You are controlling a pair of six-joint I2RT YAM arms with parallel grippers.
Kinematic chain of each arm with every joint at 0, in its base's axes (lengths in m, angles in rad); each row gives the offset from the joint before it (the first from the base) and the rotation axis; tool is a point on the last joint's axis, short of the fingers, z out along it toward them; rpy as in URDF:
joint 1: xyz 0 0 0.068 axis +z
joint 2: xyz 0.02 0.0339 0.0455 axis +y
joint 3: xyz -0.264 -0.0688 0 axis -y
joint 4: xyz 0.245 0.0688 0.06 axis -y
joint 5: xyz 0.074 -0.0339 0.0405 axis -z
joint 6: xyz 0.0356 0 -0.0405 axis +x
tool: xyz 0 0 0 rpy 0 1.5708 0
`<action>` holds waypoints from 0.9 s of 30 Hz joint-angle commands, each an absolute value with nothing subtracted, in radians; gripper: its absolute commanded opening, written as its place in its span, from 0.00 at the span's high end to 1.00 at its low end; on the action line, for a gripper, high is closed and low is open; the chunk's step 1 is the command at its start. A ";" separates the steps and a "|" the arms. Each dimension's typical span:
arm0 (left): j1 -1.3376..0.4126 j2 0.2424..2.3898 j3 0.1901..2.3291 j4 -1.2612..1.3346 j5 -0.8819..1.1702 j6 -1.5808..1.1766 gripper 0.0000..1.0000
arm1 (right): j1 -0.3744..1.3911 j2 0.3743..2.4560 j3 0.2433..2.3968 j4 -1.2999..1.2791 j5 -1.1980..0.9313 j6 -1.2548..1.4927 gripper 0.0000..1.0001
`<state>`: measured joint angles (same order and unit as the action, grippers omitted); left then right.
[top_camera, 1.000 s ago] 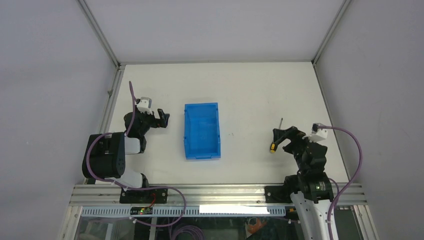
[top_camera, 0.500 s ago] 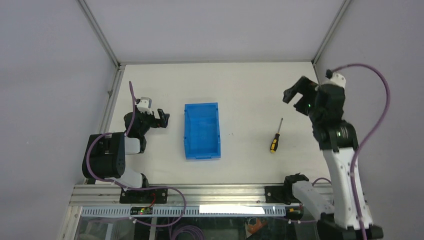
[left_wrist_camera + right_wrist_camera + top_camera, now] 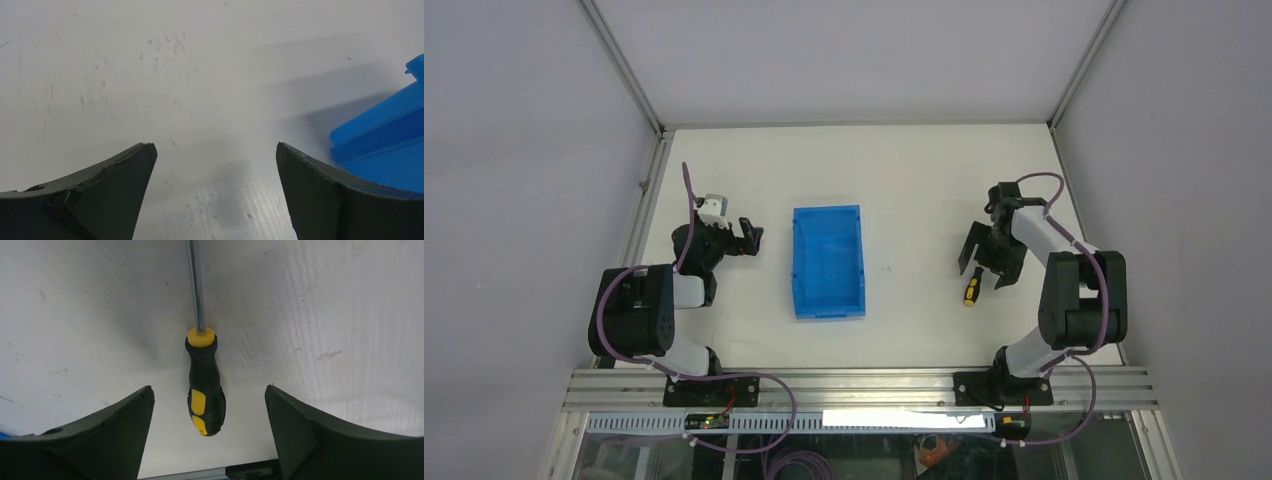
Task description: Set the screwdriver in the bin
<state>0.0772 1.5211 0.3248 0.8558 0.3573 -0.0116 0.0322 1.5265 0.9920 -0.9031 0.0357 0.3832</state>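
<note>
The screwdriver (image 3: 205,390) lies flat on the tabletop (image 3: 904,180), well to the right of the bin (image 3: 828,262). The right gripper (image 3: 986,265) hangs over its handle, 2 fingers spread wide on either side, gripping nothing. It looks light and stiff. The ribbed handle is the place to pinch — the thin shaft would probably slip. The left gripper (image 3: 212,150) sits near the bin — fingers apart, empty.

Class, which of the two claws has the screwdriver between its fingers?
The right claw, straddling the screwdriver; the left claw sits beside the bin.
</note>
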 commanded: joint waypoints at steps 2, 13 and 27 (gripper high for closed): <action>0.069 1.514 0.339 0.908 0.359 -0.009 0.01 | 0.026 1.600 0.937 -0.770 -0.043 0.378 0.24; 0.070 1.515 0.339 0.908 0.359 -0.009 0.01 | 0.028 1.602 1.064 -0.911 -0.006 0.304 1.00; 0.070 1.514 0.339 0.908 0.359 -0.009 0.01 | 0.072 1.489 1.634 -1.462 -0.018 0.272 1.00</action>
